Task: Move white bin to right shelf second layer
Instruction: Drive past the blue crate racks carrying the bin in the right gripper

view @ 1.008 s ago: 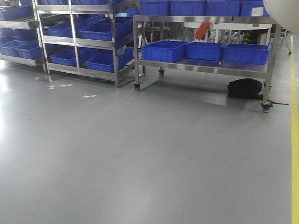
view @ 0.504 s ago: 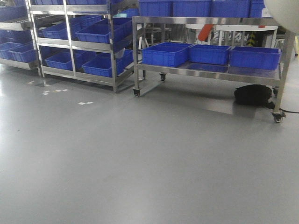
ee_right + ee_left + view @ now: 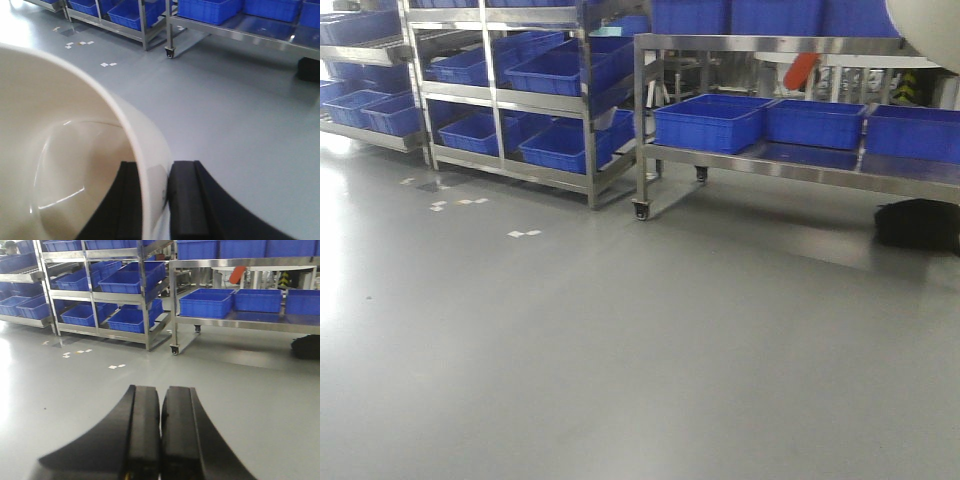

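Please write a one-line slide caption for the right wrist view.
The right gripper clamps the wall of the white bin above a grey floor, with blue crates on steel racks ahead.

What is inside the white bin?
Nothing shows inside the white bin: only its bare glossy wall and base. The right gripper clamps its rim; the bin's left part is out of frame.

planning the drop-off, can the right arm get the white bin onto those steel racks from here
Probably not yet. The right claw grips the white bin by its wall, but open floor separates it from the steel racks; it likely needs driving closer first.
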{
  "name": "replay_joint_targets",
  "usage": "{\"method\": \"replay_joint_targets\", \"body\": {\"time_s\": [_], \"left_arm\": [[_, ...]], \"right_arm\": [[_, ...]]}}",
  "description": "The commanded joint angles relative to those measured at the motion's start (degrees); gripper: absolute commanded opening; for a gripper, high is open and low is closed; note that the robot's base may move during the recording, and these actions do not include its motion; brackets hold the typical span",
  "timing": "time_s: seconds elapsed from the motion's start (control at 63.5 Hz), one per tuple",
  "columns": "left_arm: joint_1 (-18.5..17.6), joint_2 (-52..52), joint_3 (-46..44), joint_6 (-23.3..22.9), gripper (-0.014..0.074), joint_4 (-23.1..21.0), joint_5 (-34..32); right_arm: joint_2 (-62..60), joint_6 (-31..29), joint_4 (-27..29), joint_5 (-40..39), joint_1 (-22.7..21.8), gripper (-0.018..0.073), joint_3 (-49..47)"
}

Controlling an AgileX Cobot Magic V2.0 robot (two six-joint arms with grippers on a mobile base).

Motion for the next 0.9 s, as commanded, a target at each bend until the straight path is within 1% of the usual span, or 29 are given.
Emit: {"method": "replay_joint_targets", "body": {"time_s": [0.0, 0.882], "left_arm": [[-0.3, -0.8, 2.11, -0.2, 0.0085, -0.31, -4.88], [-0.3, -0.8, 2.11, -0.2, 0.0085, -0.31, -4.88]], "right_arm": [[0.23, -0.2, -0.63, -5.82, -0.32, 0.0057, -1.62], [0.23, -0.2, -0.63, -5.82, -0.32, 0.0057, -1.62]]}}
